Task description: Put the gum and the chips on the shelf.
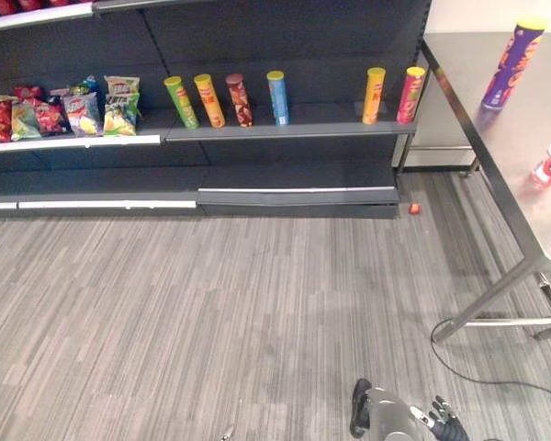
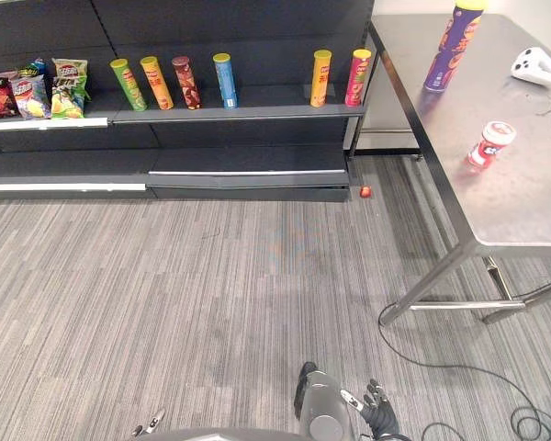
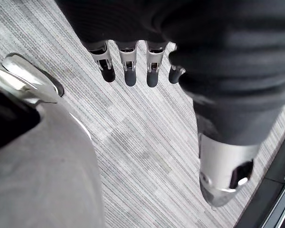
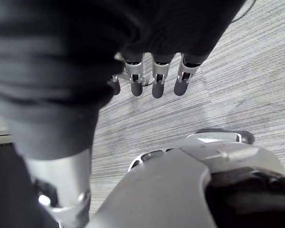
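Right hand [image 4: 157, 80] and left hand [image 3: 129, 66]: low over the grey floor [image 1: 211, 303], fingers hanging loosely straight, nothing held. Gum tub [image 2: 489, 144], red and white, and purple chips can [image 2: 455, 44]: both standing on the steel table [image 2: 514, 211], apart from each other. Shelf [image 2: 239, 115]: a row of six chip cans [image 1: 239, 99], with snack bags [image 1: 73, 110] at its left.

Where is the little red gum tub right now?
In the right eye view the gum tub sits on the steel table on the right side, nearer the robot than the tall purple chips can.
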Controlling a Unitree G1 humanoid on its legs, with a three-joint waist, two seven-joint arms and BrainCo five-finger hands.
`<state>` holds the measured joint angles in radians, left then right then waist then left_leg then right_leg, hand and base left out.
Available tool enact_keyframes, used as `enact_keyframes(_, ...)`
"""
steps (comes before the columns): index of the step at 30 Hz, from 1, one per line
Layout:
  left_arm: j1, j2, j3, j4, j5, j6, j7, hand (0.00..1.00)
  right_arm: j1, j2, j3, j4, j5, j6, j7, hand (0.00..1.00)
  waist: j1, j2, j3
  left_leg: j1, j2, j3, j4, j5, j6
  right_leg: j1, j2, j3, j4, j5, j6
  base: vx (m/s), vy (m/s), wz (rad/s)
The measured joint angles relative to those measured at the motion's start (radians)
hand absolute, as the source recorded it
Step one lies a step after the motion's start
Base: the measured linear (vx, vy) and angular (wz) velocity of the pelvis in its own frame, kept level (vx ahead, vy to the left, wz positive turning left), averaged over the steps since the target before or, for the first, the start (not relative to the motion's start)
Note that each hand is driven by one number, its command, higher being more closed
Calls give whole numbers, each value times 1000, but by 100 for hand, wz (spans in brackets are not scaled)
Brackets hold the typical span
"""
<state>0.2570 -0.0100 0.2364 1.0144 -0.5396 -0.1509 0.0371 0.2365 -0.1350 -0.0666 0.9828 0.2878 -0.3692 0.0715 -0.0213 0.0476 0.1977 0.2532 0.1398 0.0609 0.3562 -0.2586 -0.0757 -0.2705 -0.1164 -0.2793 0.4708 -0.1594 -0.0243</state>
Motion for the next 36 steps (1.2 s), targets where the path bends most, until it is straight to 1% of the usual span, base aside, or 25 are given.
enact_keyframes(2, 1, -3, 12, -1, -8, 1, -2, 0, 7, -3, 6, -22, -13, 9, -6, 0, -3, -5, 4, -125, 31, -31, 294, 107, -56, 59, 21, -6, -16, -46, 3, 379, -227, 4)
enact_keyframes(3, 5, -5, 29, -14, -37, 1, 0, 0, 13, -5, 14, -33, -15, 13, -18, 0, -1, -4, 4, -225, 61, -45, 507, 169, -97, 107, 39, -7, -44, -60, -5, 313, -131, -5)
enact_keyframes(4, 12, -11, 38, -22, -81, 1, 3, 0, 13, -4, 20, -34, -15, 20, -29, 0, 3, -8, 6, -317, 88, -32, 668, 156, -87, 163, 53, -13, -78, -71, -12, 372, -147, -8)
enact_keyframes(6, 14, -10, 44, -32, -115, 1, 7, 0, 18, -1, 38, -34, -13, 24, -35, 0, 8, -25, 5, -402, 94, 9, 730, 114, -71, 243, 57, -17, -134, -71, -9, 317, -77, -4)
enact_keyframes(8, 13, -15, 43, -41, -114, 1, 5, 0, 23, 1, 38, -34, -7, 35, -39, 0, 24, -30, 5, -463, 90, 48, 652, 73, -46, 303, 57, -12, -180, -67, -2, 321, -20, -7)
enact_keyframes(10, 14, -16, 45, -53, -117, 1, 1, 0, 17, 6, 36, -35, -2, 39, -39, 0, 30, -37, 7, -487, 70, 81, 454, 46, -29, 341, 49, -2, -206, -73, 13, 312, 85, -15)
enact_keyframes(11, 15, -15, 46, -62, -127, 0, -1, 0, 8, 15, 34, -35, -3, 36, -39, 0, 38, -48, 6, -478, 32, 97, 231, 51, -21, 358, 25, 12, -208, -87, 26, 264, 106, -18)
enact_keyframes(12, 14, -14, 46, -62, -129, 0, -1, 0, 8, 17, 33, -35, -2, 34, -40, 0, 43, -52, 8, -470, 14, 95, 125, 65, -13, 365, 13, 18, -208, -95, 32, 411, 213, -23)
enact_keyframes(14, 14, -18, 46, -72, -128, -2, 0, 0, 4, 21, 35, -33, 33, 30, -41, 0, 55, -53, 8, -452, -19, 82, -191, 168, -25, 397, -19, 46, -207, -143, 67, 395, 269, -17)
enact_keyframes(16, 17, -19, 47, -77, -128, -5, 0, 0, 3, 23, 36, -31, 42, 26, -40, 0, 62, -52, 8, -465, -5, 69, -221, 229, -37, 431, -29, 84, -207, -178, 101, 336, 284, -34)
enact_keyframes(18, 22, -12, 48, -80, -128, -17, -3, 0, -2, 39, 37, -23, 40, 15, -36, 0, 87, -58, -6, -459, -26, 88, -138, 273, -35, 460, -46, 175, -231, -202, 101, 437, 322, -78)
enact_keyframes(19, 21, 4, 47, -83, -126, -24, -6, 0, -12, 63, 39, -21, 29, 8, -29, 0, 90, -86, -16, -478, -42, 110, -69, 210, -10, 468, -50, 248, -239, -197, 84, 475, 269, -63)
enact_keyframes(21, 15, 27, 44, -67, -118, -16, -12, 0, -19, 106, 36, -18, 26, -1, -24, 0, 71, -116, -33, -489, -72, 122, -3, 150, 25, 464, -70, 306, -214, -153, 98, 451, 244, -7)
enact_keyframes(23, 5, 34, 39, -39, -114, -12, -13, 0, -32, 112, 32, -2, 26, -8, -38, 0, 55, -117, -39, -450, -105, 132, -1, 119, 54, 436, -90, 354, -105, -115, 109, 389, 266, 2)
enact_keyframes(24, -6, 45, 24, -18, -107, -13, -13, 0, -42, 108, 32, 7, 26, -8, -44, 0, 53, -115, -42, -412, -124, 140, -10, 97, 69, 389, -102, 381, 36, -76, 119, 342, 229, -4)
enact_keyframes(25, -12, 66, -10, -7, -83, -13, -15, 0, -48, 108, 31, 8, 25, -10, -48, 0, 51, -117, -41, -367, -142, 150, -16, 66, 79, 330, -115, 398, 200, -3, 145, 334, 220, -4)
enact_keyframes(26, -16, 75, -23, 3, -70, -14, -16, 0, -48, 108, 30, 9, 25, -10, -49, 0, 51, -119, -42, -345, -152, 154, -24, 55, 86, 301, -123, 400, 274, 48, 159, 381, 227, -10)
enact_keyframes(27, -19, 90, -45, 10, -58, -12, -19, 0, -51, 107, 25, 9, 23, -10, -54, 0, 49, -115, -38, -290, -164, 169, -49, 28, 92, 244, -146, 391, 416, 144, 172, 367, 199, -27)
enact_keyframes(28, -20, 94, -49, 13, -26, -11, -21, 0, -55, 106, 23, 10, 25, -10, -58, 0, 47, -113, -35, -223, -171, 175, -80, 9, 96, 179, -169, 342, 558, 121, 137, 367, 186, -33)
enact_keyframes(30, -15, 102, -72, 27, -26, -11, -21, 0, -58, 104, 18, 7, 30, -17, -61, 0, 32, -107, -33, -133, -165, 191, -139, 12, 95, 115, -163, 240, 647, 53, 71, 264, 106, -23)
enact_keyframes(31, -14, 103, -71, 37, -29, -11, -21, 0, -62, 103, 13, 9, 41, -22, -59, 0, 24, -106, -34, -93, -160, 199, -167, 15, 95, 93, -160, 174, 630, 24, 65, 301, 71, -20)
enact_keyframes(32, -16, 102, -73, 45, -32, -7, -22, 0, -70, 104, -1, 15, 61, -26, -56, 0, 21, -99, -31, -57, -151, 213, -198, 16, 95, 62, -146, 94, 553, -15, 61, 327, 31, -21)
enact_keyframes(33, -16, 101, -73, 46, -32, -2, -23, 0, -75, 105, -8, 16, 70, -27, -55, 0, 20, -95, -29, -45, -145, 225, -209, 16, 94, 52, -137, 54, 498, -22, 55, 417, 12, -34)
enact_keyframes(34, -17, 99, -72, 47, -35, 3, -25, 0, -79, 105, -19, 16, 73, -33, -55, 0, 17, -88, -21, -20, -133, 244, -220, 17, 92, 45, -119, -31, 349, -21, 54, 438, -18, -38)
enact_keyframes(36, -14, 99, -68, 47, -38, 7, -34, 0, -78, 106, -30, 16, 62, -41, -56, 0, 15, -90, -15, 6, -132, 265, -220, 21, 84, 67, -84, -147, 84, 39, 45, 377, -40, -53)
